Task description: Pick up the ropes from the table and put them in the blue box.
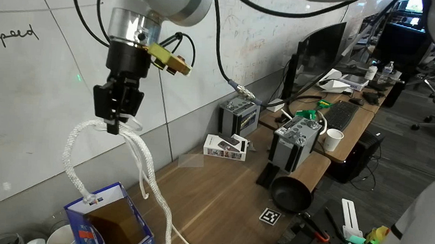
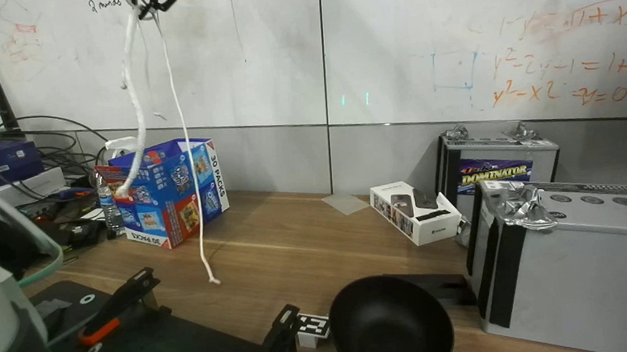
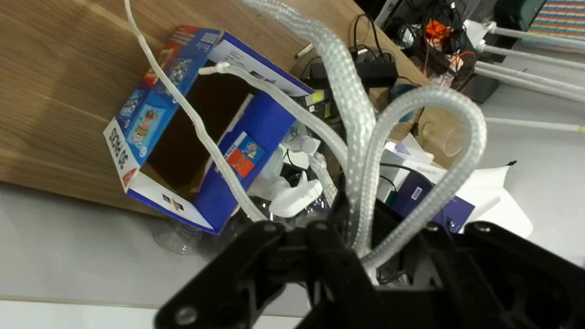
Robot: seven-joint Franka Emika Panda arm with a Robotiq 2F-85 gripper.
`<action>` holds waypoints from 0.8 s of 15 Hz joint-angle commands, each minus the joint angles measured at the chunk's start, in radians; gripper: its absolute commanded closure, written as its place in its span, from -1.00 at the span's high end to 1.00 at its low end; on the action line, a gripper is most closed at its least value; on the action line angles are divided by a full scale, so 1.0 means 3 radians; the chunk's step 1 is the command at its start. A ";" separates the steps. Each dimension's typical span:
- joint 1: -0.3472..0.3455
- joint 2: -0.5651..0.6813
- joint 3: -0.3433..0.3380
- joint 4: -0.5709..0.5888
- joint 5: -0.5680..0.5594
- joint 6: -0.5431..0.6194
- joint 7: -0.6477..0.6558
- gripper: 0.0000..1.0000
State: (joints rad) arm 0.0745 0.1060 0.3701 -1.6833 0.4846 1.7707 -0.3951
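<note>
White ropes (image 1: 151,175) hang in loops and long tails from my gripper (image 1: 113,126), whose fingers are pinched shut around them. Below stands the blue box (image 2: 181,179), its top open and brown inside, on the brown table (image 2: 272,217). From the wrist camera, the tails of the ropes (image 3: 196,119) cross over the opening of the blue box (image 3: 260,123), and one knotted end appears above it. In an exterior view a long thin tail drops past the box's front side; whether it touches the table I cannot tell. The gripper (image 3: 347,224) hides the pinched part.
A whiteboard (image 2: 261,52) rises behind the table. A white phone carton (image 2: 415,213), grey battery-like cases (image 2: 574,268) and a black pan (image 2: 393,325) stand to one side. Cups (image 1: 61,237) and clutter crowd beside the box. A black perforated board (image 2: 154,342) lies in front.
</note>
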 commanded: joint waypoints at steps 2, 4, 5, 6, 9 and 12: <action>0.0405 -0.0157 -0.0085 0.0223 -0.0071 0.0143 0.0571 -0.93; 0.0503 -0.0134 -0.0096 0.0325 -0.0191 0.0285 0.0765 -0.93; 0.0532 -0.0094 -0.0107 0.0366 -0.0253 0.0361 0.0826 -0.93; 0.0548 -0.0052 -0.0124 0.0410 -0.0313 0.0418 0.0873 -0.93; 0.0559 0.0066 -0.0198 0.0518 -0.0550 0.0605 0.0985 -0.93; 0.0555 0.0230 -0.0279 0.0591 -0.0769 0.0761 0.1030 -0.92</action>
State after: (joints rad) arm 0.2234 0.1115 0.3117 -1.5700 0.3119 1.9612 -0.1208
